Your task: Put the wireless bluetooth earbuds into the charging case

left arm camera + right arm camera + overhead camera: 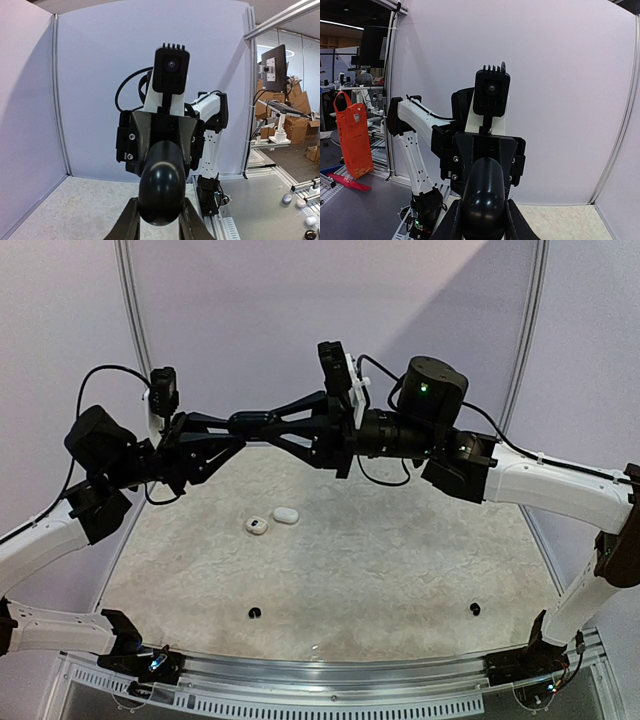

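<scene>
A glossy black pebble-like charging case [252, 422] hangs in mid air above the far part of the table, held end to end by both grippers. My left gripper [236, 428] is shut on its left end and my right gripper [270, 424] on its right end. In the left wrist view the case [161, 185] fills the gap between my own fingers [131, 222], with the right gripper behind it. The right wrist view shows the same case [484, 200] between that gripper's fingers [451, 222]. Two black earbuds lie on the table.
Two small white cases lie on the speckled table [400, 570], one with a dark centre [257, 526] and one plain [286, 515]. The two tiny round black earbuds sit near the front, on the left [254, 613] and on the right [474, 609]. Pale walls enclose the table.
</scene>
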`<state>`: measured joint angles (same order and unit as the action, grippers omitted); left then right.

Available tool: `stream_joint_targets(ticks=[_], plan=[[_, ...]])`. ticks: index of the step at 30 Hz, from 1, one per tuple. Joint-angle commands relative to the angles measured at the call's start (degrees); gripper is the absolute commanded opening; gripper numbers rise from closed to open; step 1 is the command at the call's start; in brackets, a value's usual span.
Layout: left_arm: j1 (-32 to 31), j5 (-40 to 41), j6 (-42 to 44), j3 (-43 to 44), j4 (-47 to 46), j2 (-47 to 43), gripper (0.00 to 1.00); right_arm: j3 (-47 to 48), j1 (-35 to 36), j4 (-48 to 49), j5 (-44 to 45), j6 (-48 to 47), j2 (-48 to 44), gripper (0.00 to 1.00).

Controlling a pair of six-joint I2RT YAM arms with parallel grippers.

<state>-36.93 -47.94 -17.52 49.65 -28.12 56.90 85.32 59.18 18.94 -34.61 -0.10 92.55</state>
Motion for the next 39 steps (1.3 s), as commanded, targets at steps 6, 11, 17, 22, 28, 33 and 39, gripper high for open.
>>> stream_joint_targets(ticks=[6,11,17,22,28,33,39], plan=[[-2.91,-1.48,-0.67,-1.55,-0.97,0.18,0.0,-1.28,0.26,1.41,4.51,2.09,-0.81,0.0],[-3.15,2.49,2.97,-1.93,4.52,-1.24,0.0,-0.81,0.26,-5.0,11.24,3.12,-1.01,0.59],[-3.32,6.51,14.9,-1.28,13.36,-2.84,0.0,2.34,0.5,-17.53,14.32,0.8,-1.64,0.73],[-3.76,4.39,18.99,-1.05,14.72,-2.22,0.0,6.39,0.68,-25.48,17.21,-3.82,0.25,0.68],[-3.85,2.64,26.91,-0.88,18.69,-2.13,0.0,7.96,0.72,-27.34,19.87,-4.2,1.87,0.6],[-3.85,2.57,32.65,-0.74,22.1,-1.97,0.0,9.03,0.44,-28.4,20.18,-3.99,2.74,0.56],[-3.85,2.31,32.76,-0.7,22.6,-1.47,0.0,8.6,-0.73,-27.6,19.38,-1.48,3.14,0.52]])
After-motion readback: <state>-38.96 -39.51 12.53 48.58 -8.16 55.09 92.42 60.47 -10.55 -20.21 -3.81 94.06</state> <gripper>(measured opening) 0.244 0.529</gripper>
